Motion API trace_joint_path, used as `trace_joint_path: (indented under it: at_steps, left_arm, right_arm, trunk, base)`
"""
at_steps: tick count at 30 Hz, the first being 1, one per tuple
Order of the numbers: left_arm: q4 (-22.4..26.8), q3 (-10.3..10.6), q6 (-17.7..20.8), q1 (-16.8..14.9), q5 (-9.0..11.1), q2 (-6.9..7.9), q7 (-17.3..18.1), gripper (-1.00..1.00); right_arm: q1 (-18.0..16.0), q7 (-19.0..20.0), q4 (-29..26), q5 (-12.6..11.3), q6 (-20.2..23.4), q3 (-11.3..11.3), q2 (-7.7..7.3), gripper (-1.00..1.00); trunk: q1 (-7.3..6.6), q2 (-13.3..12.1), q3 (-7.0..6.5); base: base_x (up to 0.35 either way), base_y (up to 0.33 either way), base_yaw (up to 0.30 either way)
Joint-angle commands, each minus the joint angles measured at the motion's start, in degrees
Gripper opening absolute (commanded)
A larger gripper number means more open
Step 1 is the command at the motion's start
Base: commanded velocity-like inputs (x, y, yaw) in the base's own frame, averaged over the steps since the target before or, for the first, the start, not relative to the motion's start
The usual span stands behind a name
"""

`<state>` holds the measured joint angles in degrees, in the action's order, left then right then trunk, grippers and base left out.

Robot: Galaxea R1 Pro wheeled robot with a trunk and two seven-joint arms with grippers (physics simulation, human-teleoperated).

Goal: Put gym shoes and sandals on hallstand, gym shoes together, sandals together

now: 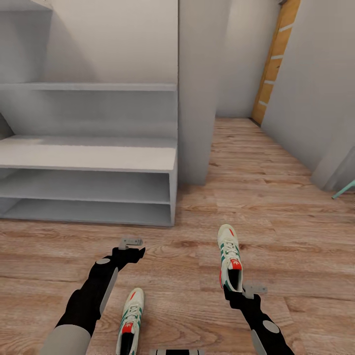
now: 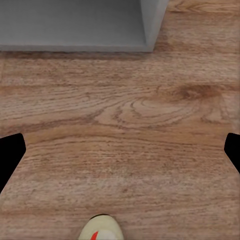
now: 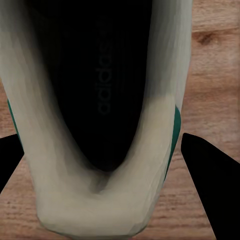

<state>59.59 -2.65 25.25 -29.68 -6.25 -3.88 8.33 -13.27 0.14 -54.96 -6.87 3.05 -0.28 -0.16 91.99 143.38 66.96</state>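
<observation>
**While both arms hang low: gym shoes on corridor floor**

Item: two gym shoes, cream-white, green stripes, red-orange tongues. One (image 1: 230,264) is held in the right gripper (image 1: 245,292), jaws closed on its heel; the right wrist view adds a dark insole. Second shoe (image 1: 130,320) beside the left gripper (image 1: 132,245), jaws apart over bare wood floor (image 1: 296,236). Hallstand (image 1: 88,153) ahead-left.
</observation>
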Motion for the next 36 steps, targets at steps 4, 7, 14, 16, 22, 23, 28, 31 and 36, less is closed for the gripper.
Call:
trace_joint_path:
  at_steps: [4, 7, 14, 16, 22, 23, 28, 31, 36]
  left_arm:
    - [0.1, -0.2, 0.2, 0.0, -0.6, -0.08, 0.5, 1.00]
    - [0.1, -0.2, 0.2, 0.0, -0.6, -0.08, 0.5, 1.00]
    - [0.1, -0.2, 0.2, 0.0, -0.6, -0.08, 0.5, 1.00]
    - [0.1, -0.2, 0.2, 0.0, -0.6, -0.08, 0.5, 1.00]
    - [0.0, -0.2, 0.2, 0.0, -0.5, -0.08, 0.5, 1.00]
    - [0.0, -0.3, 0.2, 0.0, -0.5, -0.08, 0.5, 1.00]
    - [-0.3, -0.4, 0.1, 0.0, -0.5, 0.03, 0.5, 1.00]
    - [-0.3, -0.5, 0.1, 0.1, -0.6, 0.12, 0.4, 1.00]
    - [-0.3, -0.5, 0.1, 0.3, -0.7, 0.17, 0.4, 1.00]
  right_arm:
    - [0.0, -0.1, -0.1, -0.6, 0.3, 0.0, -0.01, -1.00]
    - [0.0, -0.1, -0.1, -0.6, 0.3, 0.0, -0.01, -1.00]
    - [0.0, -0.1, -0.2, -0.6, 0.3, 0.0, 0.02, -1.00]
    - [0.0, -0.1, -0.2, -0.6, 0.3, 0.0, 0.04, -1.00]
    - [0.0, -0.1, -0.2, -0.6, 0.3, 0.0, 0.07, -1.00]
    - [0.0, -0.1, -0.2, -0.6, 0.3, 0.0, 0.06, -1.00]
    - [0.0, -0.1, -0.2, -0.6, 0.3, 0.0, -0.09, -1.00]
    - [0.0, 0.0, -0.2, -0.6, 0.3, -0.1, -0.15, -1.00]
    - [0.0, 0.0, -2.7, -0.6, 0.4, -0.1, -0.28, -1.00]
  trunk:
    - [-0.01, 0.0, 0.05]
    - [-0.01, 0.0, 0.05]
    - [-0.01, 0.0, 0.05]
    - [-0.01, 0.0, 0.05]
    - [-0.01, 0.0, 0.05]
    - [-0.01, 0.0, 0.05]
    - [-0.01, 0.0, 0.05]
    - [-0.01, 0.0, 0.05]
    - [-0.01, 0.0, 0.05]
  base:
    - [-0.159, 0.000, 0.000]
    - [-0.242, 0.000, 0.000]
    - [-0.110, 0.000, 0.000]
    - [-0.010, 0.000, 0.000]
    - [-0.002, 0.000, -0.015]
    - [0.000, 0.000, -0.094]
    - [-0.026, 0.000, -0.195]
    - [-0.174, 0.000, -0.247]
    - [-0.274, 0.000, -0.227]
